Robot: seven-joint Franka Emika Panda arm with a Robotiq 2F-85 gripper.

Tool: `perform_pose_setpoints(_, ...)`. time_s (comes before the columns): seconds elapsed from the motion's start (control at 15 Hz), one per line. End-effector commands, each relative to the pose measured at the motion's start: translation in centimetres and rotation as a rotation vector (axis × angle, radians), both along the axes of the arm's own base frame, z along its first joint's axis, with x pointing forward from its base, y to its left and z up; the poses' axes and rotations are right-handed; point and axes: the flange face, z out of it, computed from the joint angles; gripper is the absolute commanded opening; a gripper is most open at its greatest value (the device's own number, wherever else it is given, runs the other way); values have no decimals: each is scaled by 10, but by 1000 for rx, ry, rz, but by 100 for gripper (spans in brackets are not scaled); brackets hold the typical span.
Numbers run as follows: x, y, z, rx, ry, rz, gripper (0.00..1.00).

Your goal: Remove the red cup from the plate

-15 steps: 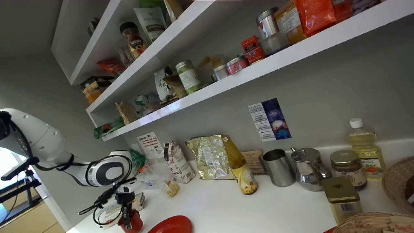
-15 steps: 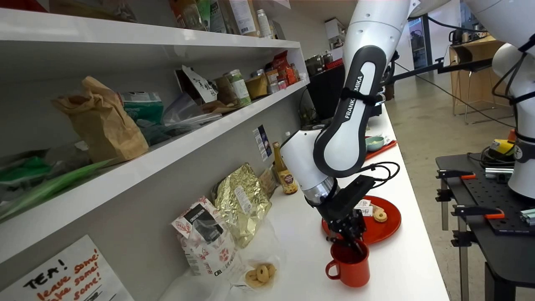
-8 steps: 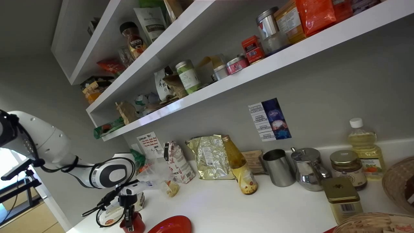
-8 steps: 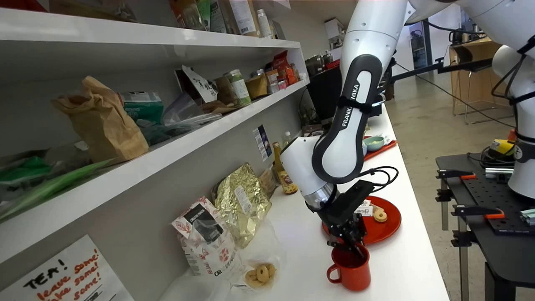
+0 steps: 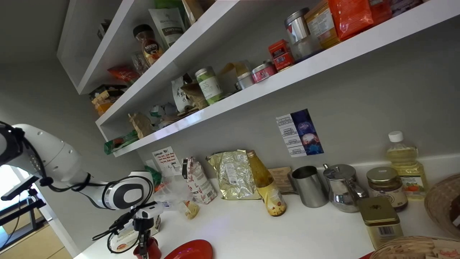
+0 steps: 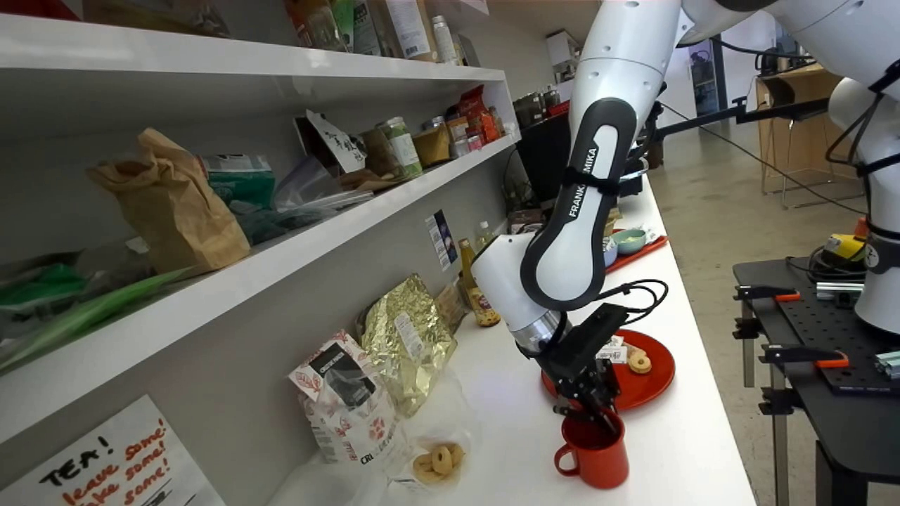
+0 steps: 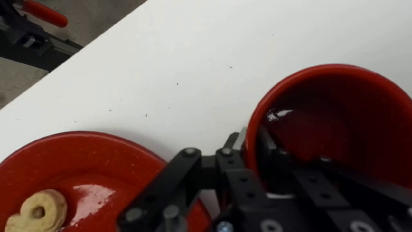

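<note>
The red cup (image 6: pixel 598 464) is upright beside the plate, near the white table's open edge; it also shows in an exterior view (image 5: pixel 155 250) and in the wrist view (image 7: pixel 338 129). My gripper (image 7: pixel 252 138) is shut on the cup's rim wall, with one finger inside the cup and one outside. In both exterior views the gripper (image 6: pixel 598 420) (image 5: pixel 143 248) reaches down into the cup. The cup's base touches the table. The round red plate (image 6: pixel 654 386) lies behind the cup, apart from it; the wrist view shows its rim (image 7: pixel 93 154).
Ring-shaped biscuits (image 7: pixel 42 209) and a white packet (image 6: pixel 613 350) lie on the plate. A bag of biscuits (image 6: pixel 439 460), a paper flour bag (image 6: pixel 351 400) and a gold bag (image 6: pixel 408 344) stand along the wall. A long white shelf (image 6: pixel 316 232) hangs above. A dark side table (image 6: pixel 773 281) stands across a gap.
The gripper and the cup have moved together a little to the right and slightly lower in both exterior views. The plate has not moved.
</note>
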Motion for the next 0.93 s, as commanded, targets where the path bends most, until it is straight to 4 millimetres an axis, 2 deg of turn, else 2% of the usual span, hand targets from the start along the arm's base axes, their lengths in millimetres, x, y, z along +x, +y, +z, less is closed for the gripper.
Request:
perform_pose_setpoints(0.0,0,0,0,0,1,0,7)
perform_pose_setpoints(0.2,0,0,0,0,1,0,7)
perform_pose_setpoints(0.27,0,0,0,0,1,0,32)
perform_pose_setpoints(0.33,0,0,0,0,1,0,33)
perform_pose_setpoints(0.47,-3,2,-1,-3,3,-5,47)
perform_pose_setpoints(0.53,-1,1,-1,-1,4,3,31)
perform_pose_setpoints(0.73,-3,2,-1,-2,5,5,48)
perform_pose_setpoints(0.87,-3,2,-1,-2,5,5,48)
